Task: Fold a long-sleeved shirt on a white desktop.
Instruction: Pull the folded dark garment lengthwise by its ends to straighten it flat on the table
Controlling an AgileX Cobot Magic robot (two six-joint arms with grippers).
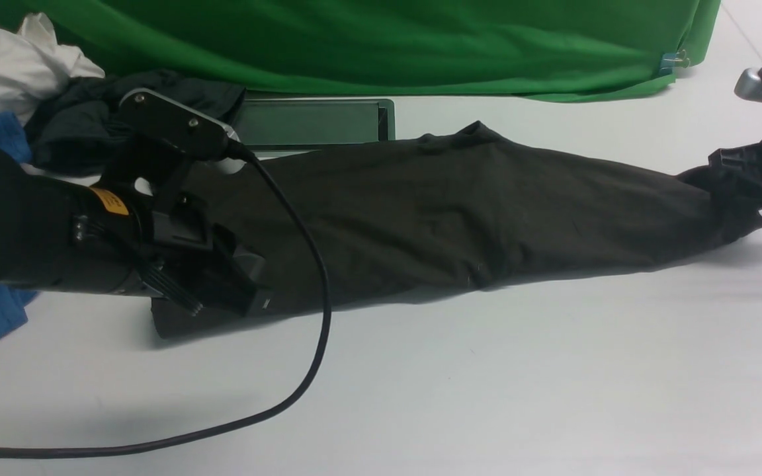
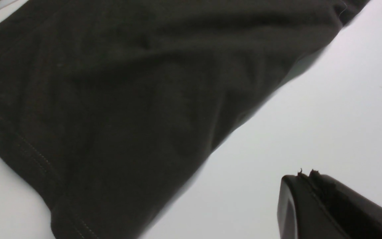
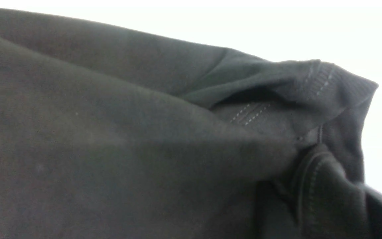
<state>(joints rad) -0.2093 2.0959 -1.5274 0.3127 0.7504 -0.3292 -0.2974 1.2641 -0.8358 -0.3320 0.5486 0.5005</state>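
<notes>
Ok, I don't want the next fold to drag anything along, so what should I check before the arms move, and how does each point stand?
1. Long-sleeved shirt laid out as one long band on the white desktop: ok.
2. Left gripper ready to take the hem: not ok, it is shut and holds no cloth.
3. Right gripper gripping the collar end: cannot tell, cloth bunches there but the jaws are hidden.
4. Black cable off the shirt: not ok, it crosses the hem end.
5. Pile of other clothes apart from the shirt: cannot tell, the left arm hides the gap.
</notes>
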